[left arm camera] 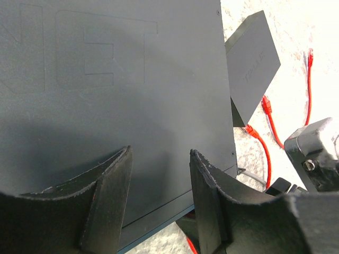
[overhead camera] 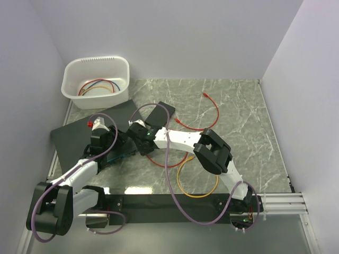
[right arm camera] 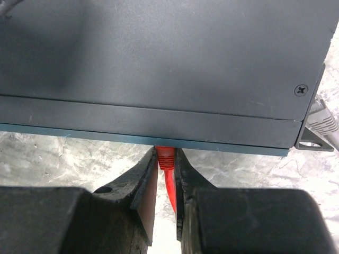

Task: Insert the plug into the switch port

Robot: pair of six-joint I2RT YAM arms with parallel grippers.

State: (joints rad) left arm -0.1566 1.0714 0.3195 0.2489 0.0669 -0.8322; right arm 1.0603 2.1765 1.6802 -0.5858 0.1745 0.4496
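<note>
The plug is pinched tight by the right end effector, its tip against the teal front edge of the switch; how far in it sits is hidden. The left end effector hangs half open over the switch's top, gripping nothing.

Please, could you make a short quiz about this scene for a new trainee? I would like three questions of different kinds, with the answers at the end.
1. True or false: the right hand is shut on the small red plug with its thin red cable, at the teal front edge of the large flat black switch.
2. What lies in the white plastic tub? A) coiled coloured cables B) a small black box C) nothing
3. Fill in: the fingers of the left hand stand ___ over the switch's top, with nothing between them.
Key: 1 true; 2 A; 3 apart.
</note>
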